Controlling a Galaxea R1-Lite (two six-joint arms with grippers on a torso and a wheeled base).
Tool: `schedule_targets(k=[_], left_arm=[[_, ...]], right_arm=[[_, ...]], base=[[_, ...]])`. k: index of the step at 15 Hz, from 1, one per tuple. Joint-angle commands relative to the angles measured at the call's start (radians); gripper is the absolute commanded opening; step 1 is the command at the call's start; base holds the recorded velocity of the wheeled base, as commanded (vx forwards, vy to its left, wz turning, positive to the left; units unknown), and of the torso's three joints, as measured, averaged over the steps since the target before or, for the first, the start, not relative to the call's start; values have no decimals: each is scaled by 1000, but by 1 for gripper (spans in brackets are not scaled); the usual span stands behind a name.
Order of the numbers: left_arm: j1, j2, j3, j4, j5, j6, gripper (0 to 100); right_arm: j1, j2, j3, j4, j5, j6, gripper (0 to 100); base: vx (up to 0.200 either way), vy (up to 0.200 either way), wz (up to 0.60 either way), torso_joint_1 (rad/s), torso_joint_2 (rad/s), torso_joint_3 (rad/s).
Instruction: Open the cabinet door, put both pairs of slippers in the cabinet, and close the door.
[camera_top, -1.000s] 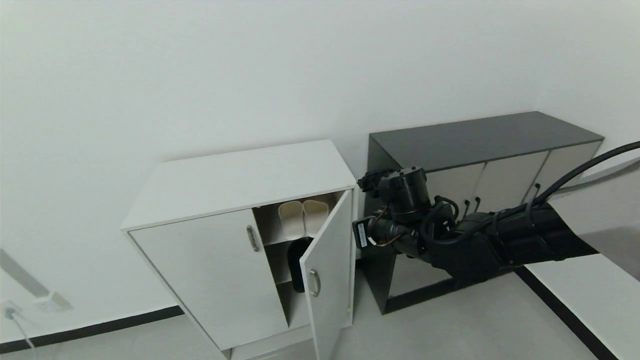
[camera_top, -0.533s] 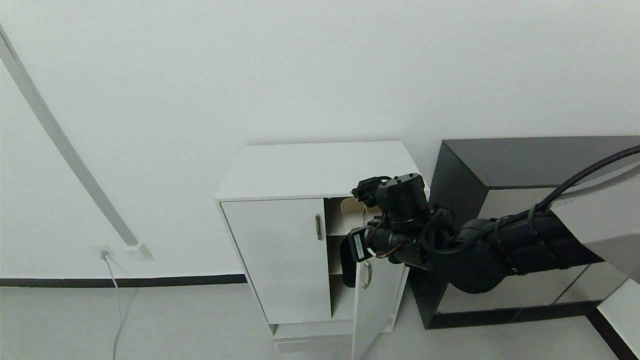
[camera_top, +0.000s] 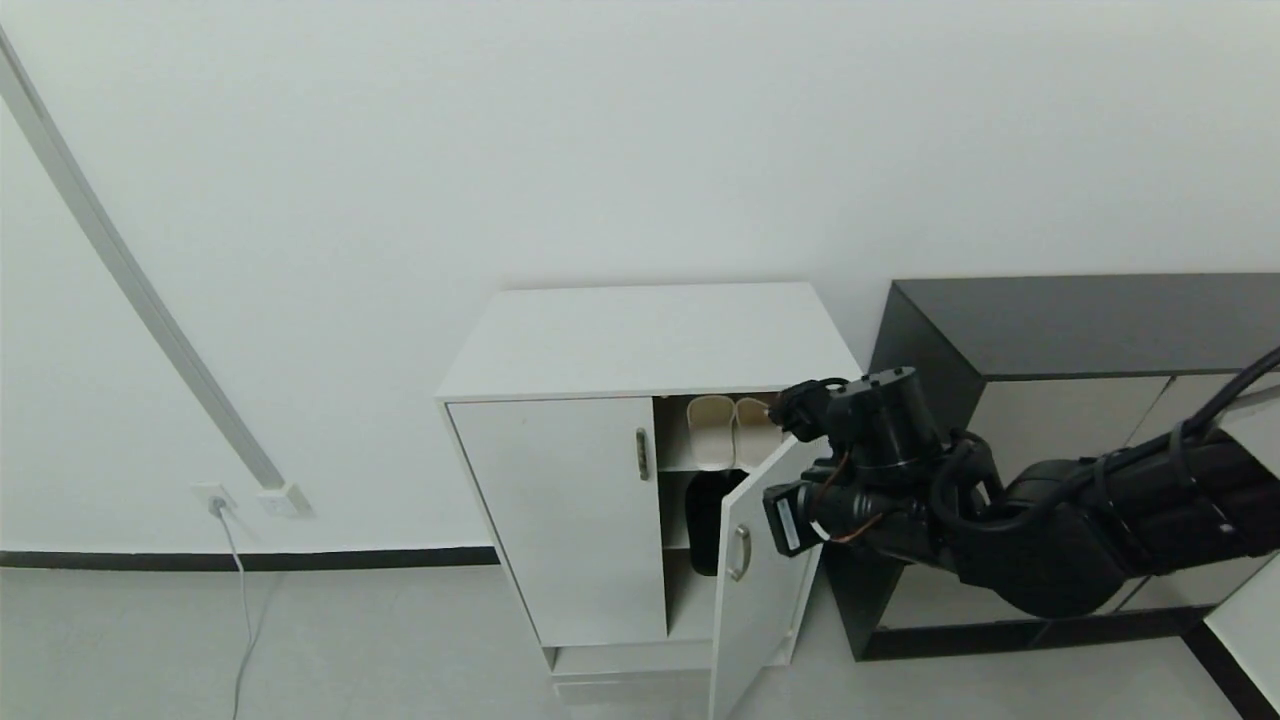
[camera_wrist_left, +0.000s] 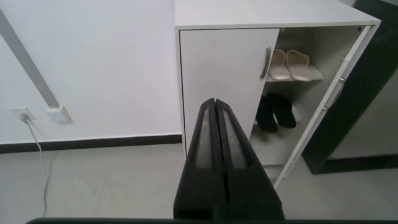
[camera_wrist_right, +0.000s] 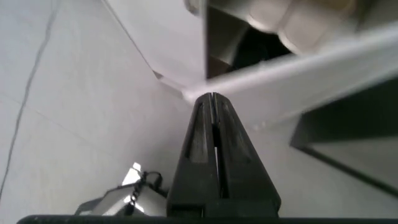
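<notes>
The white cabinet (camera_top: 640, 340) stands against the wall, its left door (camera_top: 560, 510) closed and its right door (camera_top: 765, 590) ajar. A beige pair of slippers (camera_top: 725, 432) lies on the top shelf. A black pair (camera_top: 710, 510) sits on the shelf below. My right gripper (camera_top: 785, 410) is shut and holds nothing. It sits by the top outer corner of the ajar door; contact is unclear. In the right wrist view its fingertips (camera_wrist_right: 213, 99) meet the door edge (camera_wrist_right: 298, 74). My left gripper (camera_wrist_left: 214, 104) is shut, held back from the cabinet (camera_wrist_left: 217, 68), level with the closed door.
A dark grey sideboard (camera_top: 1050, 320) stands directly right of the cabinet. A wall socket with a hanging cable (camera_top: 215, 497) and a slanted conduit (camera_top: 130, 280) are on the wall to the left. Open floor lies before the cabinet.
The head view swung to face the cabinet squarely. My right arm drew back to the right, off the opening, uncovering the beige slippers. The right door stays ajar.
</notes>
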Motion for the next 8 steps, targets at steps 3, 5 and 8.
schedule_targets(k=[3,5,8], left_arm=[[0,0,0,0,-1,1,0],[0,0,0,0,0,-1,0],[0,0,0,0,0,-1,0]], right_arm=[[-7,-77,170,-27,5,-25,0],[-5,-62,191,-29,5,-25,0],[-1,-7,194,-47,4,-23,0]], base=[[200,0,0,-9,-6,4],[100,0,0,1,4,1],[0,0,0,0,0,0]])
